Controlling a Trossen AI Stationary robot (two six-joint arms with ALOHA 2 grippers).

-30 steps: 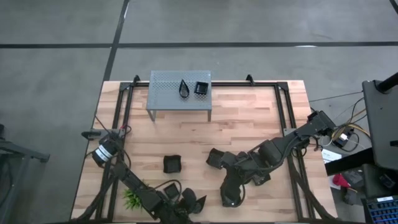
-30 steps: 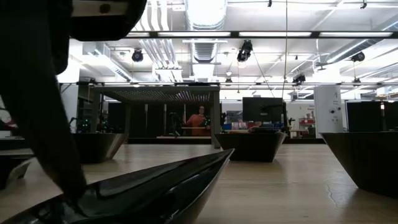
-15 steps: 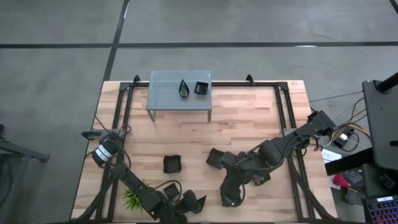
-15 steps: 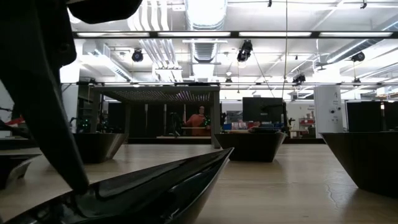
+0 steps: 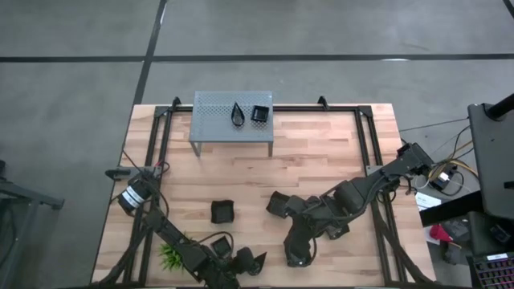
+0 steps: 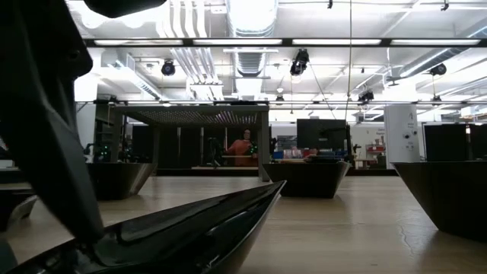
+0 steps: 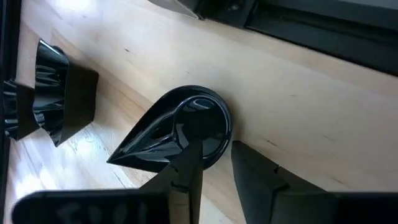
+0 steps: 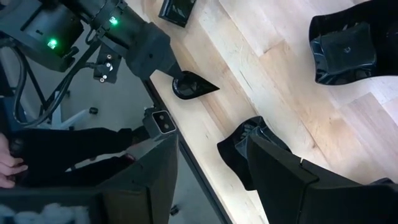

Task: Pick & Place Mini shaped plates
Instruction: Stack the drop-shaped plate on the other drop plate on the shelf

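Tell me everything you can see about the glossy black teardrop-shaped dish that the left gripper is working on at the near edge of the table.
The glossy black teardrop-shaped dish lies flat on the light wooden table, close to its near edge. It has a round bowl end that narrows to a sharp point, with a raised rim and a shiny, glazed-looking surface that catches the ceiling lights. The left gripper straddles the round end's rim: one finger lies over the bowl and the other sits just outside it. The dish is not lifted. A black square dish stands apart, beyond its pointed end.

Glossy black teardrop plate on pale wood table, well apart from spiky green plant
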